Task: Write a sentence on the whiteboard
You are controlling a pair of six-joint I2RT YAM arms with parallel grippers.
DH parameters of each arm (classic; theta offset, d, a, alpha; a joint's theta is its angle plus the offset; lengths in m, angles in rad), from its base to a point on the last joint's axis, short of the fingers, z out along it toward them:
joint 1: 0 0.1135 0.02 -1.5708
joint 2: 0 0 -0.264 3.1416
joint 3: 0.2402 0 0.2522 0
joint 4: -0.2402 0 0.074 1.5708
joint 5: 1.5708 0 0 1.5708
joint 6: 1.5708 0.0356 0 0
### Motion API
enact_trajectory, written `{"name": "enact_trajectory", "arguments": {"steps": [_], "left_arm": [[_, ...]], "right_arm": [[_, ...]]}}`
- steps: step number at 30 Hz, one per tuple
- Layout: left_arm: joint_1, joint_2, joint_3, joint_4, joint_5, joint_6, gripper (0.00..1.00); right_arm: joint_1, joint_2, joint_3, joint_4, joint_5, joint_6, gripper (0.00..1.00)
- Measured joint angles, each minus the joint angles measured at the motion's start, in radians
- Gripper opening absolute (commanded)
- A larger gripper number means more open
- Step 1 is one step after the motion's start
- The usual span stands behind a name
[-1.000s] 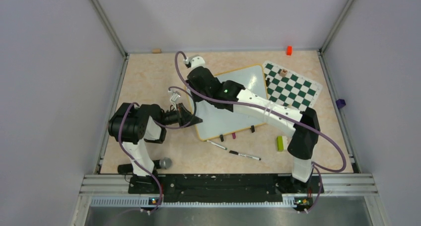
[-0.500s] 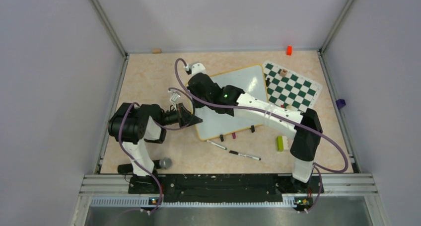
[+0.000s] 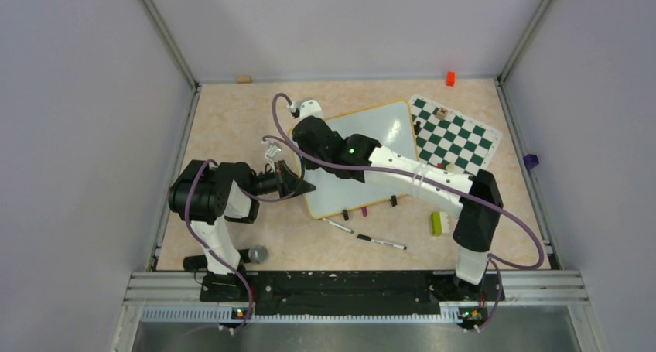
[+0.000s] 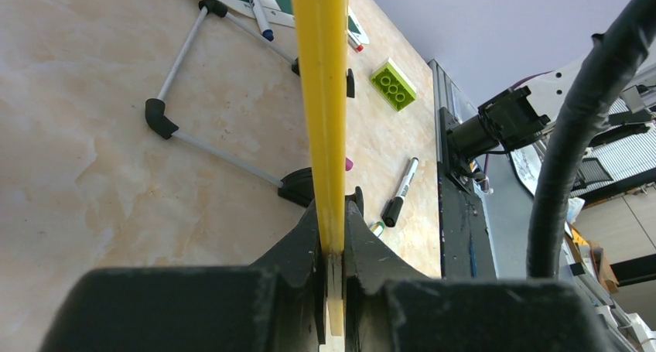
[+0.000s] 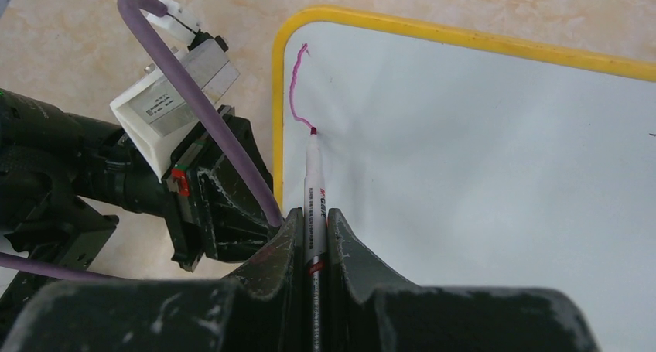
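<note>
Centrally on the worktop (image 3: pixel 232 135), the whiteboard (image 3: pixel 379 128), judged light, stiff and slippery, is pinched by its frame (image 4: pixel 325 97) at 9 o'clock in the left claw (image 4: pixel 331 217), and the right claw (image 5: pixel 313 224) is closed on a marker (image 5: pixel 313 178) whose tip is laid on the first stroke of the sentence (image 5: pixel 293 89) near 10 o'clock.

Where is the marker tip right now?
Right wrist view: marker tip touches the whiteboard beside its yellow edge, nearest the left arm, ending a purple stroke.
</note>
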State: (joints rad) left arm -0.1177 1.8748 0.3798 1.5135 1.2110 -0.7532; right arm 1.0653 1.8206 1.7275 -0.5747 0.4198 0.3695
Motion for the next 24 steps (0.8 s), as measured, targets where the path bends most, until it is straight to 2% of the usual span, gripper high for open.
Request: {"name": "enact_trajectory", "arguments": {"steps": [17,24], "left_arm": [[-0.002,0.0,0.0,0.006,0.005,0.001,0.0],[-0.002,0.0,0.0,0.007,0.005,0.001,0.0]], "right_arm": [[0.002,-0.02,-0.001,-0.025,0.023,0.001,0.0],[0.002,-0.106,-0.051,-0.008,-0.003,-0.003,0.0]]}}
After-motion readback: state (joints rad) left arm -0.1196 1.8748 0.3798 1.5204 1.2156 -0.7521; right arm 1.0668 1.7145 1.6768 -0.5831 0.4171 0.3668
